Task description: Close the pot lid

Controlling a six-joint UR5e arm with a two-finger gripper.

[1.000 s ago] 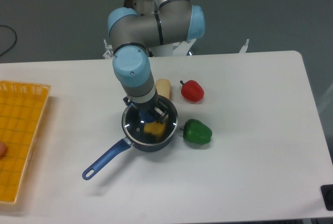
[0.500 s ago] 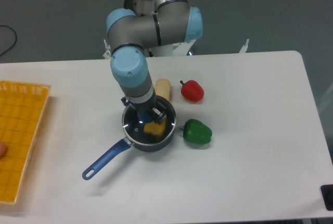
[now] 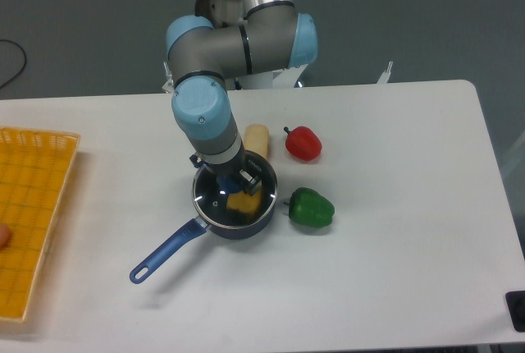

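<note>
Surface: white table [image 3: 385, 230] against a dark grey backdrop; I watch it all from one fixed camera above the front edge.
Arm: the blue-capped wrist hangs directly over the work and hides much of what I need to see.
Gripper [image 3: 239, 181]: pointed straight down at the pot's mouth. One dark finger [image 3: 252, 174] shows on the right; the other is behind the wrist.
Finger state: I cannot tell whether they clamp the blue knob [image 3: 230, 182] or stand just clear of it; the gap is hidden.
Lid [image 3: 215, 199]: directly beneath the fingers, its thin metal rim tracing the same circle as the pot's edge, the glass showing reflections.
Pot [image 3: 238, 223]: under the lid, below the fingers, its long blue handle [image 3: 168, 249] running out toward the lower left, away from them.
Contents: something yellow [image 3: 243, 203] visible through the glass, just below the fingertips.
Progress: I judge the lid down or very nearly down on the pot; seating looks even all round where I can see it.
Remaining: release of the knob if held, then a lift clear.
Bystanders: green pepper [image 3: 311, 208] just right of the fingers, near the pot; red pepper [image 3: 303, 144] and a pale roll [image 3: 257, 139] beyond them; orange tray [image 3: 29, 213] far left.
</note>
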